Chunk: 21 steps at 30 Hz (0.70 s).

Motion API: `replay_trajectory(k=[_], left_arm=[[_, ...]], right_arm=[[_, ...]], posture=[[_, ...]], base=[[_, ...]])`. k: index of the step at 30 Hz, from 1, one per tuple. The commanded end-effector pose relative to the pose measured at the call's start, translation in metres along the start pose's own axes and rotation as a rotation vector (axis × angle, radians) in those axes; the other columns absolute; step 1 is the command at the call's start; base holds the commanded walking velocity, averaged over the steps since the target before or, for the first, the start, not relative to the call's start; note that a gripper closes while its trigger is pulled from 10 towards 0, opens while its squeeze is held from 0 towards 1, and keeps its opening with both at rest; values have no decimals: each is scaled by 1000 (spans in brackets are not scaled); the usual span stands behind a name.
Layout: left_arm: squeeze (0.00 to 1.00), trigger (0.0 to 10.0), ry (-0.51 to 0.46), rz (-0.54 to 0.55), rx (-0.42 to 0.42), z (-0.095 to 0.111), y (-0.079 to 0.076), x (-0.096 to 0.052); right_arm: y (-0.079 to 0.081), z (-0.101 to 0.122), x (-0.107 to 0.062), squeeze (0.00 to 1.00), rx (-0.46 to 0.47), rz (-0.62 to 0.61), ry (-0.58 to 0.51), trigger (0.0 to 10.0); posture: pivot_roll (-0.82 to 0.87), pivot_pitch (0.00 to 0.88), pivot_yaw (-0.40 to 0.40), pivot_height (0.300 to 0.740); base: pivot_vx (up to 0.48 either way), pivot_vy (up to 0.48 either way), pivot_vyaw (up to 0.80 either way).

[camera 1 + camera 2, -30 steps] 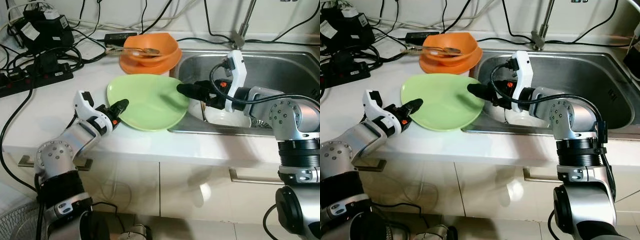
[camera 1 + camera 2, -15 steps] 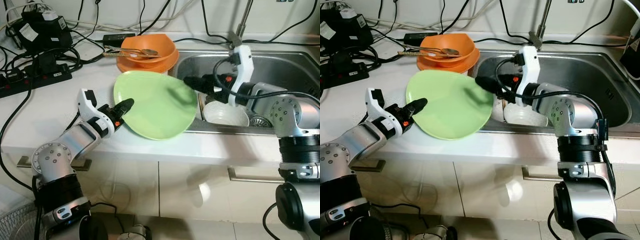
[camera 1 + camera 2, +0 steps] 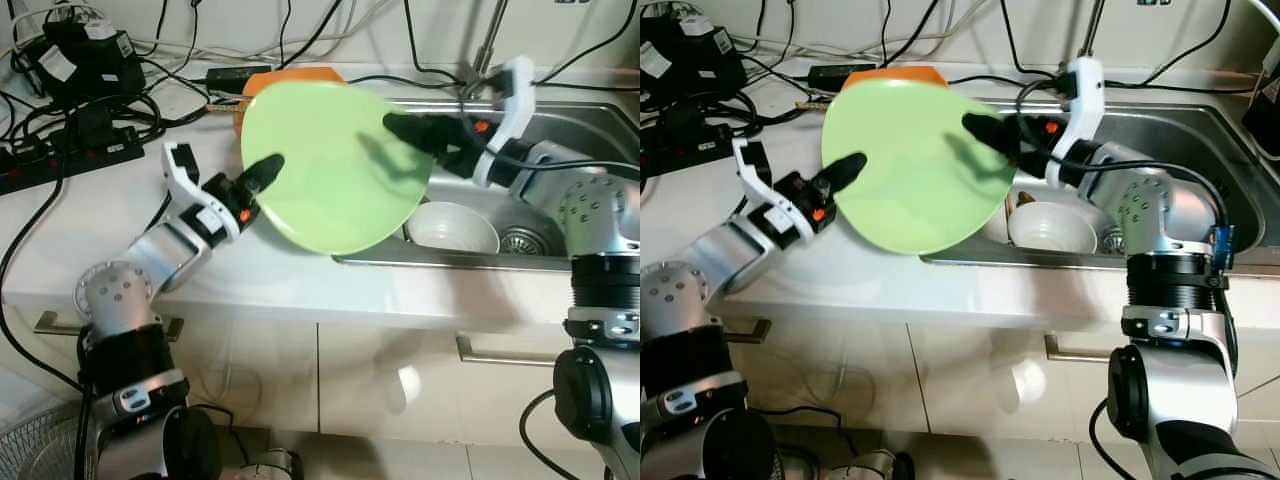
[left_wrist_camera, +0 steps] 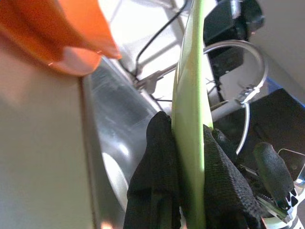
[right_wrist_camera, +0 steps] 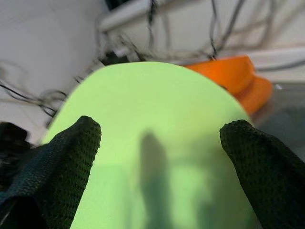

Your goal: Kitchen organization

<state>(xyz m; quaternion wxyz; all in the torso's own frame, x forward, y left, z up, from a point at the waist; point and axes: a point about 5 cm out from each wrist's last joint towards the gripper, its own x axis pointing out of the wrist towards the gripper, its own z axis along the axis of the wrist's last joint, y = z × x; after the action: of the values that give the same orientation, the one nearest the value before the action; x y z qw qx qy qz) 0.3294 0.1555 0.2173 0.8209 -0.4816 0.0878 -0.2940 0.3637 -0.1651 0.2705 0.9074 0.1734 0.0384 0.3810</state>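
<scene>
- The green plate (image 3: 330, 165) is now tilted somewhat and lifted clear of the counter (image 3: 90, 235), its face turned toward the camera; a second ago it lay nearly flat at the sink's rim, and half a second ago it was only partly raised
- The left gripper (image 3: 262, 172) pinches the plate's rim, one black finger on each face, as the left wrist view shows plainly; it has risen and swung inward with the plate since a second ago
- The right gripper (image 3: 405, 128) sits at the plate's opposite edge over the sink (image 3: 560, 120); its fingers (image 5: 71, 157) stand spread wide with the plate's face between them, seemingly not clamping; whether a tip touches the rim I cannot tell
- Behind the plate's top edge the orange bowls (image 3: 290, 76) are mostly hidden; a white bowl (image 3: 452, 227) rests in the sink just below the plate's lower right edge
- Cables and a power strip (image 3: 75, 155) lie on the counter well to the left
- Judgement: the lift means the plate is in transit, likely toward the sink or a stack; with one pinch bearing it, a slip at the rim is the main risk
</scene>
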Motion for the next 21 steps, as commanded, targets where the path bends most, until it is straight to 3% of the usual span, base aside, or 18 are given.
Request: replay_trajectory(k=[1, 21], left_arm=[[0, 0, -35, -153, -2, 10, -19, 6], [0, 0, -76, -208, -3, 17, -24, 13]], right_arm=[[0, 11, -3, 0, 14, 33, -48, 10000], [-5, 43, -12, 0, 45, 32, -247, 10000]], posture=[[61, 23, 34, 740], [41, 15, 27, 740]], base=[[0, 0, 0], [0, 0, 0]])
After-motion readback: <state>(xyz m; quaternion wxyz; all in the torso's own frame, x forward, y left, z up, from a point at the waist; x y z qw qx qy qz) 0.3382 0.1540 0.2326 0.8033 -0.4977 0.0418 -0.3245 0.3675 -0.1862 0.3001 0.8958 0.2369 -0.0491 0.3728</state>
